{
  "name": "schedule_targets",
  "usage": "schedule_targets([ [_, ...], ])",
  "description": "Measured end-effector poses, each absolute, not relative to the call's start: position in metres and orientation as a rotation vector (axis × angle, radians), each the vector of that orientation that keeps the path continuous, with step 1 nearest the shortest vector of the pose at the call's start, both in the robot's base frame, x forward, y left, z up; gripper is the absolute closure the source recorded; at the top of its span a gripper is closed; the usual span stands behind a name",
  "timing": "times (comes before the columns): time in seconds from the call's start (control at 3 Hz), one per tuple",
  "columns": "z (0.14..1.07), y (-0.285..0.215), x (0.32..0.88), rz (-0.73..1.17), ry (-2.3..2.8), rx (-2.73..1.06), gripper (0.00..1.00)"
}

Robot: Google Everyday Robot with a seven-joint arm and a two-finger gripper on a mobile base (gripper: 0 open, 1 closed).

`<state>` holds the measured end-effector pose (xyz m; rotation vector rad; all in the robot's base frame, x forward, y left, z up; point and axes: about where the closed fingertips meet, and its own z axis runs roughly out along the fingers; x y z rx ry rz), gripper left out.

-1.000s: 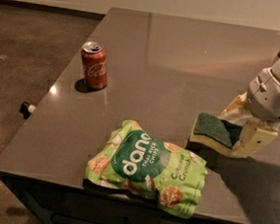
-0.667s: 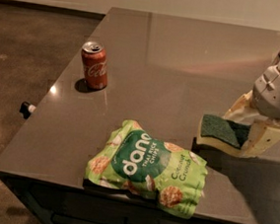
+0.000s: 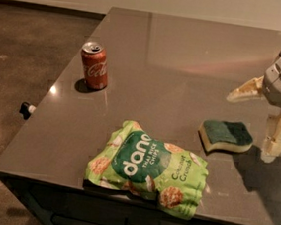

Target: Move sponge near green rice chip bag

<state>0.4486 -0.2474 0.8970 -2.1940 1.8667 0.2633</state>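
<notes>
Plainly claw (image 3: 251, 126) wide open, holding nothing; sponge (image 3: 226, 135) just beside, on table (image 3: 186, 54).

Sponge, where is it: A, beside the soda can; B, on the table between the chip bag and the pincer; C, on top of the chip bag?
B: the sponge lies flat on the table, the green rice chip bag on one side, the open pincer spread at its other end.
</notes>
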Motion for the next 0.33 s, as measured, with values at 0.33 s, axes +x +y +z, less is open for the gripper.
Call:
schedule_targets([
  [0.33,0.8968,-0.247,0.4492,0.261,1.867,-2.192,0.0],
])
